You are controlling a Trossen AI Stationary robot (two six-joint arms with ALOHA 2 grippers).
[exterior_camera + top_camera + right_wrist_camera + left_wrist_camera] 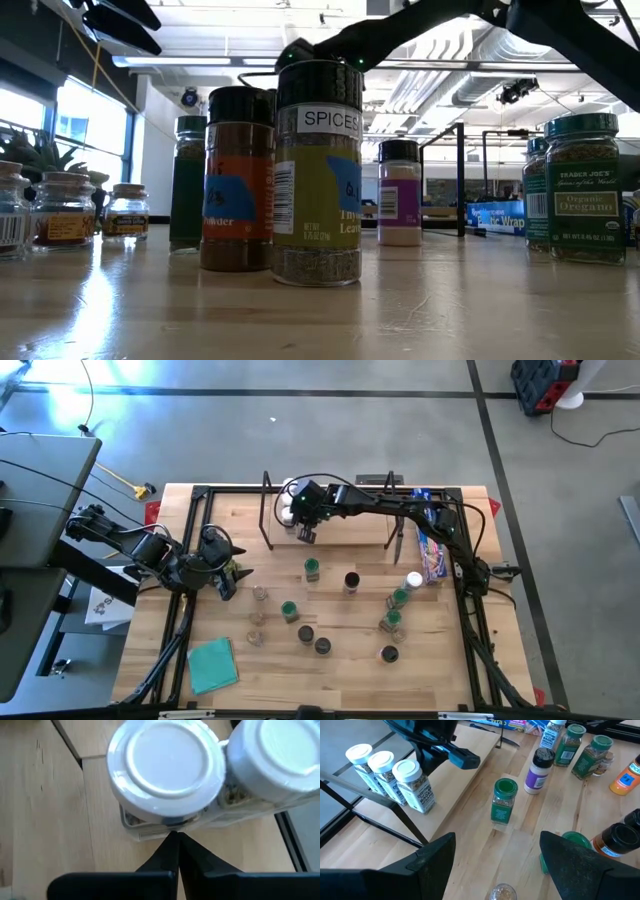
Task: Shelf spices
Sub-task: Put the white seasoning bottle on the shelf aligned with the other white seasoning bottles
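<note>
Three white-lidded spice jars [395, 777] stand side by side, touching, at the left end of the low wooden shelf [345, 530], which sits at the far side of the tabletop [240, 525] between thin black upright frames. The right gripper [305, 535] hangs just beside this row, over the shelf; its jaws are closed with nothing between them, the two tips meeting right next to the nearest white lid [165, 767].

The rest of the spice jars are still out on the tabletop in front of the shelf: a green-lidded jar [312, 568] nearest the shelf, a black-lidded jar [351, 581] beside it, more green, black and clear-topped ones scattered nearer the front edge, and a white-lidded jar [413, 581] next to the long blue box [430, 550] on the right.

The left gripper [222, 582] hangs high over the left side of the tabletop, its jaws wide open and empty, facing the scattered jars. A teal cloth [212, 665] lies at the front left corner.
</note>
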